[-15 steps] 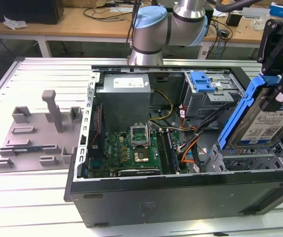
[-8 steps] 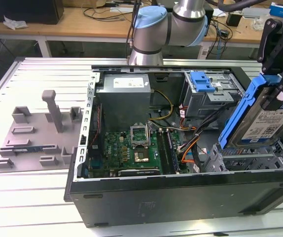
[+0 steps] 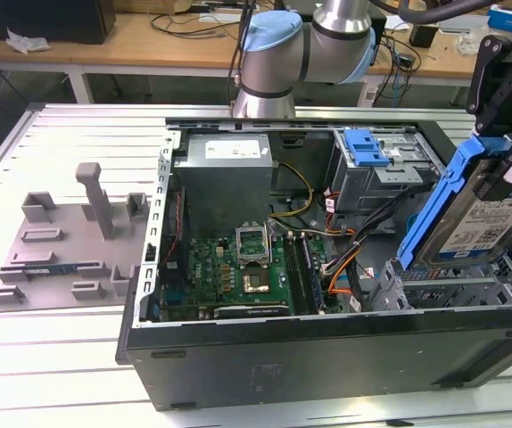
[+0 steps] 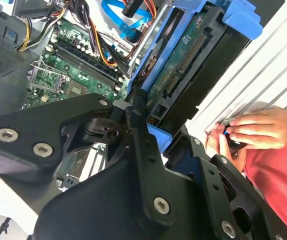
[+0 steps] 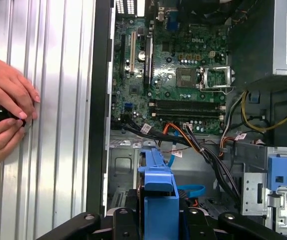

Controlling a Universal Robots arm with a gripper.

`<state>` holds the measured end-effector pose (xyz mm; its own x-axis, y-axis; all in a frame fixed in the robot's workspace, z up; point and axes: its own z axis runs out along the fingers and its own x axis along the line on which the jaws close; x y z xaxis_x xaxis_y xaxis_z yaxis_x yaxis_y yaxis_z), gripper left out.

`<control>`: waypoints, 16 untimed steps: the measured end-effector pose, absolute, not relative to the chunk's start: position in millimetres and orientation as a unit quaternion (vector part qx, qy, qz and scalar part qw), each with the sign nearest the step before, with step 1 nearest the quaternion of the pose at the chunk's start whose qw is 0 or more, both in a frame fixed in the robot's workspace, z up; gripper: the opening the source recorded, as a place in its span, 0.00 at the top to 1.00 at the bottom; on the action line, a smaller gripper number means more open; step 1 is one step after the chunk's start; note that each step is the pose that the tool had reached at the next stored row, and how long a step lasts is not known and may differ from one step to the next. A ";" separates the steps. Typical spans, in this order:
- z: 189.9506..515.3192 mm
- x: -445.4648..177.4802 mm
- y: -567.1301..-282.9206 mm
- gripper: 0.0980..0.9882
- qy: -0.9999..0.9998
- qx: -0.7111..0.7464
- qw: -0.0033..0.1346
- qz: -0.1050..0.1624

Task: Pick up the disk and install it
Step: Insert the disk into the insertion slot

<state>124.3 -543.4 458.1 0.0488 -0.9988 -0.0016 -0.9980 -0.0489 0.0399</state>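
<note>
Disk (image 3: 477,221) on edge, long axis steeply aslant, seemingly firm in gripper (image 3: 508,165).

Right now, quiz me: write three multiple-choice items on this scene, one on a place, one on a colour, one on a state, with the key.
1. Where is the disk?
A. Flat on the grey fixture plate.
B. Held tilted over the open computer case, at the exterior view's right.
C. On the wooden bench.

2. What colour is the frame round the disk's edges?
A. Red.
B. Green.
C. Blue.

3. What state is the pincer in?
A. Shut on the disk.
B. Open, empty.
C. Shut on a cable.

Key: 1 B, it hangs slanted above the case; 2 C, the blue rim shows in both wrist views; 3 A, it clamps the disk's upper end.
</note>
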 end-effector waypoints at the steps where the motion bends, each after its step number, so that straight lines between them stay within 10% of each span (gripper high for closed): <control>1: 457.8 124.7 -543.4 0.70 -0.690 0.724 0.014 -0.014; 16: 450.2 124.8 -543.5 0.70 -0.700 0.714 0.014 -0.015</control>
